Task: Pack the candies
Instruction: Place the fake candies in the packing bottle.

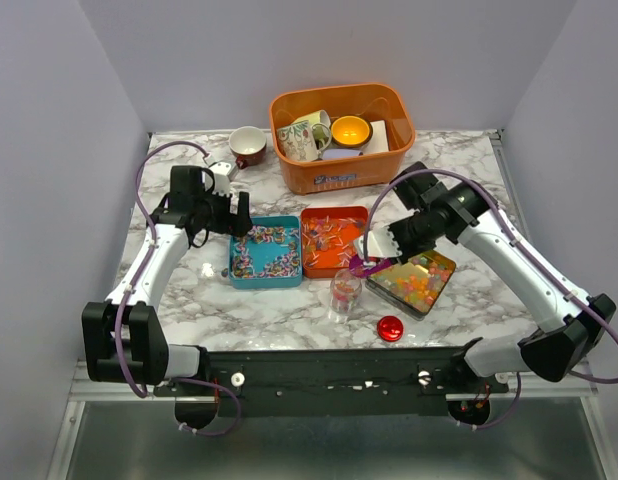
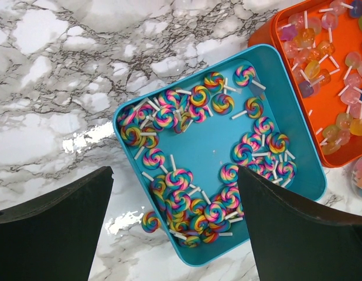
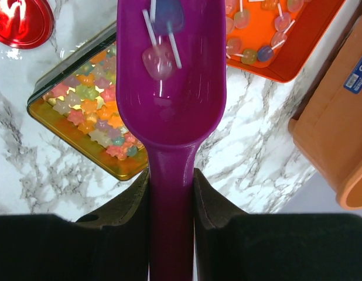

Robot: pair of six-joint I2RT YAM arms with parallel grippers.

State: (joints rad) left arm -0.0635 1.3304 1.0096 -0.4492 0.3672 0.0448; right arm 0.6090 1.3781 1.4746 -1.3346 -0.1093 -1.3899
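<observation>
white-and-grey marble tabletop (image 1: 289,310) between plain pale walls. the left gripper (image 1: 237,213) hangs with its fingers spread wide and holds nothing. under it is a teal square metal tin (image 2: 310,175) of rainbow swirl lollipop candies (image 2: 169,117), with one candy on the marble just outside the rim. the right gripper (image 3: 171,196) pinches the handle of a purple plastic scoop (image 3: 169,99), which juts left carrying a few translucent lollipop candies (image 3: 159,61). on the gripper's near side is a dark rectangular tin (image 3: 75,140) of jelly star candies (image 3: 87,105). to the gripper's left is an orange square tray (image 3: 286,70), and near the table's front edge a small round red lid (image 3: 17,20).
</observation>
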